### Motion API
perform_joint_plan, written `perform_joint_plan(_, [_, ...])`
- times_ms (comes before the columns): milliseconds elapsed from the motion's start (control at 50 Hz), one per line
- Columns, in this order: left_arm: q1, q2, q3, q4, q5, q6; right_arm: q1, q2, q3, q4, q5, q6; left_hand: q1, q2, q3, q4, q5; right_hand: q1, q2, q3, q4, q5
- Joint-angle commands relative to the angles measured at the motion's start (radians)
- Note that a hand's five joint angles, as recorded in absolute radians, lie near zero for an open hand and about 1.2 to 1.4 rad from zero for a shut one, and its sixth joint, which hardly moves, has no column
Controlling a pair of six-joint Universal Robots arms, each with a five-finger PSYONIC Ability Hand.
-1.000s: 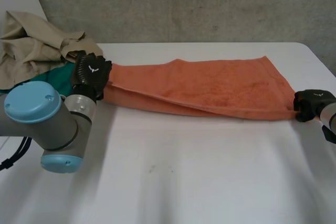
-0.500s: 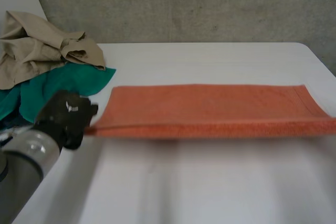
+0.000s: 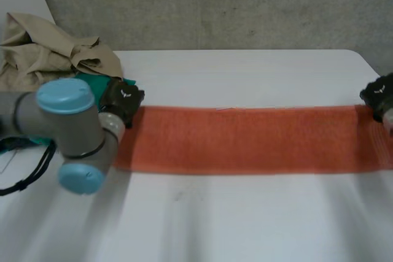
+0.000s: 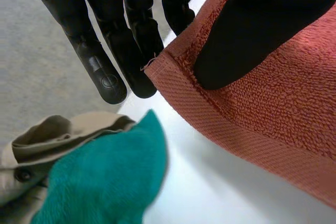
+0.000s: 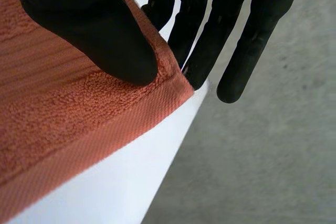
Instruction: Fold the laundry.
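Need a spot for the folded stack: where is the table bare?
Bare: the wide strip of table on the robot's side of the orange towel, and a narrower strip beyond its far edge. Crowded: the left end, where the beige garment and green cloth lie beside the left hand; the right hand pinches the opposite corner.
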Motion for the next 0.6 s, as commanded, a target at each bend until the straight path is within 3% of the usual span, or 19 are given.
perform_joint_plan(20, [-0.017, -0.178, 0.222, 0.055, -0.047, 0.100, 0.036, 0.146, -0.162, -0.142, 0.003, 0.009, 0.271, 0.198, 0.201, 0.192, 0.210, 0.205, 0.214, 0.206, 0.197, 0.206])
perform_joint_plan(100, [-0.029, -0.218, 0.259, 0.117, -0.039, 0.131, 0.051, 0.214, -0.222, -0.189, 0.018, 0.009, 0.271, 0.198, 0.201, 0.192, 0.210, 0.192, 0.201, 0.193, 0.183, 0.193])
perform_joint_plan(120, [-0.042, -0.222, 0.260, 0.147, -0.035, 0.135, 0.063, 0.231, -0.231, -0.200, 0.033, 0.010, -0.304, -0.377, -0.374, -0.383, -0.366, -0.709, -0.700, -0.708, -0.718, -0.708])
perform_joint_plan(140, [-0.049, -0.222, 0.259, 0.163, -0.033, 0.137, 0.069, 0.235, -0.231, -0.205, 0.041, 0.012, -0.775, -0.848, -0.845, -0.854, -0.836, -1.017, -1.007, -1.015, -1.025, -1.015])
perform_joint_plan(160, [-0.059, -0.222, 0.256, 0.177, -0.035, 0.140, 0.075, 0.237, -0.233, -0.211, 0.052, 0.012, -0.951, -1.024, -1.020, -1.030, -1.012, -1.017, -1.007, -1.015, -1.025, -1.015])
perform_joint_plan(180, [-0.069, -0.219, 0.254, 0.186, -0.038, 0.140, 0.080, 0.234, -0.233, -0.214, 0.062, 0.013, -0.861, -0.934, -0.930, -0.940, -0.922, -1.017, -1.007, -1.015, -1.025, -1.015])
perform_joint_plan(200, [-0.089, -0.209, 0.242, 0.196, -0.039, 0.140, 0.089, 0.220, -0.230, -0.216, 0.079, 0.033, -0.951, -1.024, -1.020, -1.030, -1.012, -1.017, -1.007, -1.015, -1.025, -1.015])
perform_joint_plan(320, [-0.109, -0.127, 0.152, 0.203, -0.039, 0.131, 0.069, 0.081, -0.127, -0.177, 0.078, 0.192, -0.951, -1.024, -1.020, -1.030, -1.012, -1.017, -1.007, -1.015, -1.025, -1.015])
perform_joint_plan(420, [-0.106, -0.010, 0.014, 0.200, -0.041, 0.119, 0.004, -0.072, -0.013, 0.008, -0.028, 0.320, -0.951, -1.024, -1.020, -1.030, -1.012, -1.017, -1.007, -1.015, -1.025, -1.015])
perform_joint_plan(500, [-0.099, 0.089, -0.101, 0.197, -0.036, 0.059, -0.082, -0.108, 0.037, 0.146, -0.120, 0.343, -0.951, -1.024, -1.020, -1.030, -1.012, -1.017, -1.007, -1.015, -1.025, -1.015])
perform_joint_plan(600, [-0.100, 0.160, -0.200, 0.197, -0.027, -0.030, -0.153, -0.110, 0.068, 0.246, -0.172, 0.343, -0.951, -1.024, -1.020, -1.030, -1.012, -1.017, -1.007, -1.015, -1.025, -1.015])
